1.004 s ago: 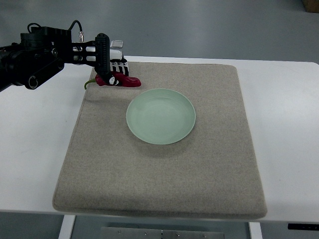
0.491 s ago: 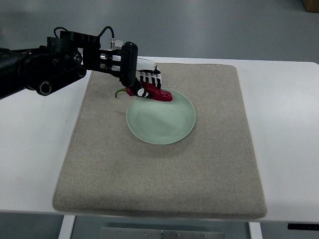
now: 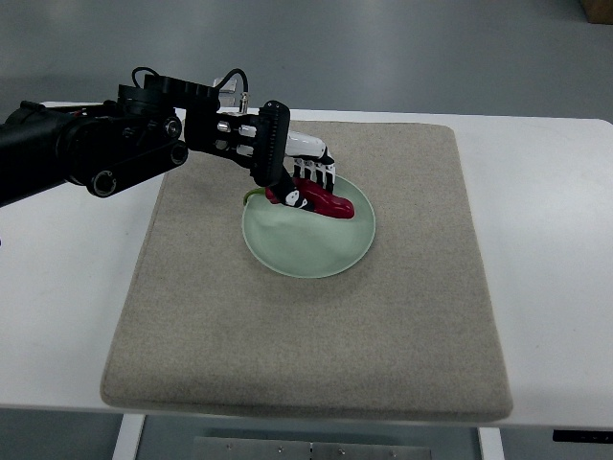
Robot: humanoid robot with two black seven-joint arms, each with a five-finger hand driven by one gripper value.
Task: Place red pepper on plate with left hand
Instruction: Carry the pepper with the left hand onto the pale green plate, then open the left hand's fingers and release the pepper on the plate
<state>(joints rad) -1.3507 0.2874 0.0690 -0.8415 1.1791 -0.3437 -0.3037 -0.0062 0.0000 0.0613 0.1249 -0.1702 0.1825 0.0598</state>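
A pale green round plate point(image 3: 311, 244) lies on the beige mat point(image 3: 306, 326) in the middle of the white table. My left hand point(image 3: 305, 180), black and white, reaches in from the left and hovers over the plate's upper part. Its fingers are shut on a red pepper point(image 3: 324, 201), which lies roughly level over the plate with its green stem point(image 3: 251, 195) pointing left past the rim. I cannot tell whether the pepper touches the plate. The right arm does not show.
The mat covers most of the white table point(image 3: 546, 240); its near edge runs close to the table's front edge. Grey floor lies beyond the table's far side.
My left hand has carried the red pepper from the mat's far left corner rightward and nearer, and it is now over the plate.
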